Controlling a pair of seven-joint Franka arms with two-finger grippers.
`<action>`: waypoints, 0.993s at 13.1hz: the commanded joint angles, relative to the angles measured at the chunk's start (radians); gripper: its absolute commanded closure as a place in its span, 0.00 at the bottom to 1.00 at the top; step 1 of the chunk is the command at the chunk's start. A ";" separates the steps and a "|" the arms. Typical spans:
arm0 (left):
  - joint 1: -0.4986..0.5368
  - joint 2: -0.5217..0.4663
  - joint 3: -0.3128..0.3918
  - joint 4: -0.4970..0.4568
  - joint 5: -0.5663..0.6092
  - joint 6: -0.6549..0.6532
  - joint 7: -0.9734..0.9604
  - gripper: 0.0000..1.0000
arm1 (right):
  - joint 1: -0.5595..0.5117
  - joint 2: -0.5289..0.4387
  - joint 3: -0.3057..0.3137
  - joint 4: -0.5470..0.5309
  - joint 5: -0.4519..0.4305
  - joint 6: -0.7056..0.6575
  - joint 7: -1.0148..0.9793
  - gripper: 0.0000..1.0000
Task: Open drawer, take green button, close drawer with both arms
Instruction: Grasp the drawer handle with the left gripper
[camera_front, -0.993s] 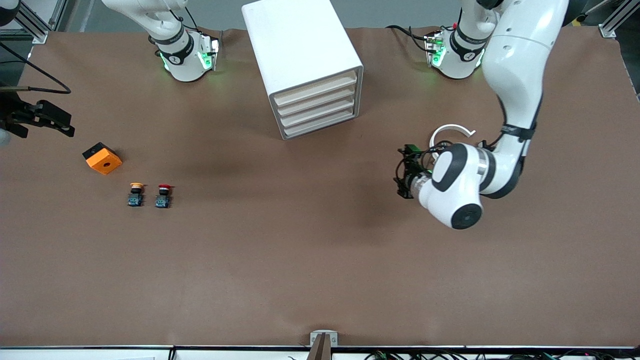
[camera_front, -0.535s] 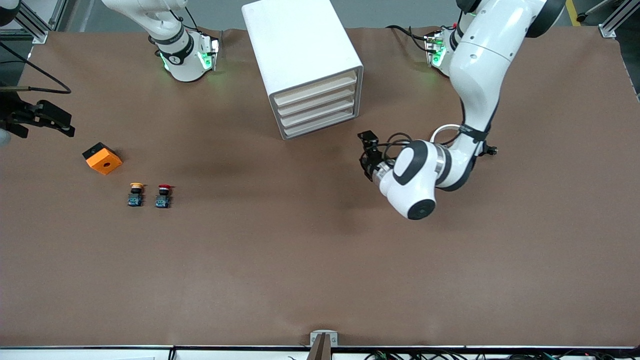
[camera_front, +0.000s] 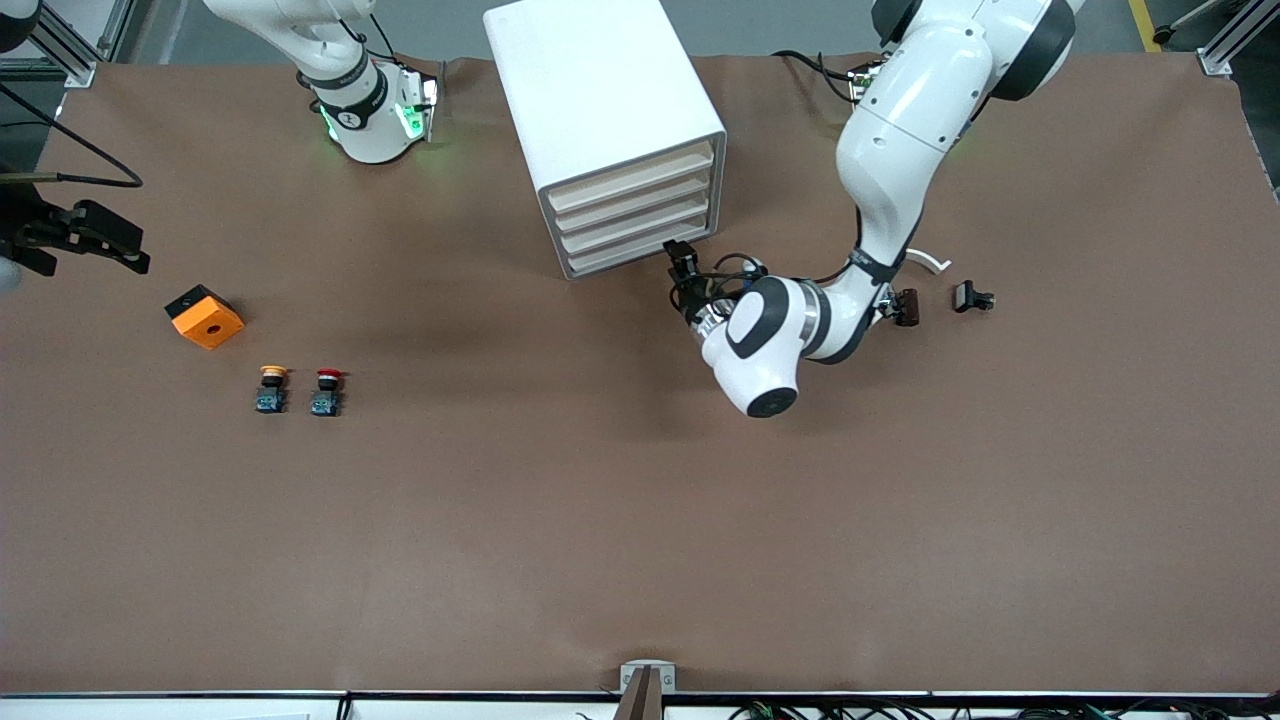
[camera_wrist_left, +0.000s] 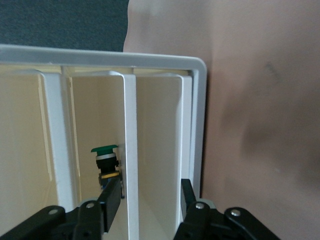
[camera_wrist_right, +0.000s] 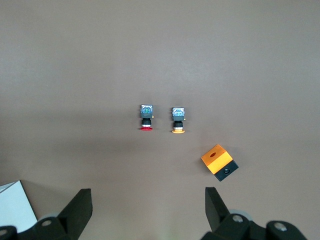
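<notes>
1. Nearest the front camera, a small red-capped pushbutton and a yellow-capped pushbutton lie side by side on the brown table. The yellow one is at nine o'clock from the red one.
2. An orange plastic cube with a black base sits at about ten o'clock from the yellow one.
3. Two small black parts lie toward the left arm's end, at four o'clock from the cabinet.
4. The left gripper is just in front of the white boxy cabinet, at five o'clock from its face. Its fingers are partly apart astride a white drawer edge, clamping nothing that shows.
5. The cabinet's four shallow white drawers with cream front strips sit flush.
6. The green-capped pushbutton with a dark body stands inside the cabinet between white walls; which drawer is unclear.
7. The right gripper waits over the table's right-arm end, its fingers spread wide and empty.
</notes>
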 joint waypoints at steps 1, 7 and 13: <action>-0.032 0.006 0.005 -0.006 -0.043 -0.014 -0.026 0.51 | -0.014 0.005 0.011 0.013 -0.012 -0.001 -0.012 0.00; -0.109 0.032 0.007 -0.022 -0.092 -0.014 -0.033 0.58 | -0.010 0.005 0.011 0.013 -0.037 -0.001 -0.012 0.00; -0.074 0.032 0.019 -0.013 -0.089 -0.014 -0.041 1.00 | -0.017 0.008 0.011 0.013 -0.035 0.000 -0.012 0.00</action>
